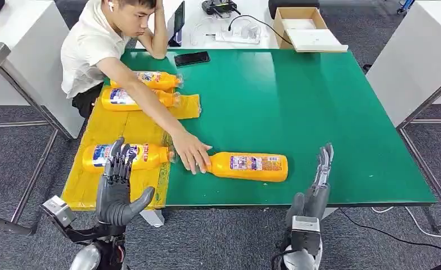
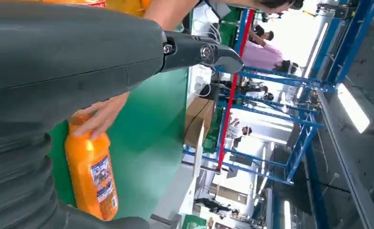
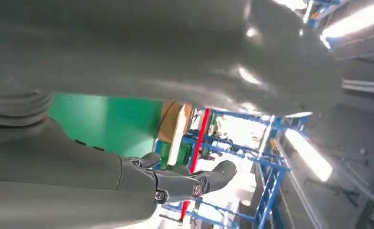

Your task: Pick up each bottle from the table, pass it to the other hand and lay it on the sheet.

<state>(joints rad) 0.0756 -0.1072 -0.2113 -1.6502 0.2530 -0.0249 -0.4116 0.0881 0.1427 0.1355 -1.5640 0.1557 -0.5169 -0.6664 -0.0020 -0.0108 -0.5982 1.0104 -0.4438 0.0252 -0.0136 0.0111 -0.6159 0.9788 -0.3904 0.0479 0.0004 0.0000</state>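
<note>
Nearest, at 7 o'clock in the head view: left hand, raised before the table's near edge, dark fingers spread, thumb out, holding nothing. At 5 o'clock: right hand, upright, fingers straight and apart, likewise empty.

Just beyond the left hand, on the yellow sheet: one orange bottle lying on its side, cap toward 3 o'clock. Further up the sheet, toward 11 o'clock: two more bottles lying side by side, close together, caps also toward 3 o'clock. Sheet thin, glossy and wrinkled, covering the table's left strip.

Between the two hands, off the sheet on the green table: a fourth bottle, flat on its side, smooth orange plastic with a printed label. Neck end covered by a person's hand, arm stretched across the sheet from 11 o'clock.

Near the far edge at 12 o'clock: a black phone, flat. Beyond it, on a white desk: an open cardboard box with a white sheet or tray inside, plus a tangle of cables.
</note>
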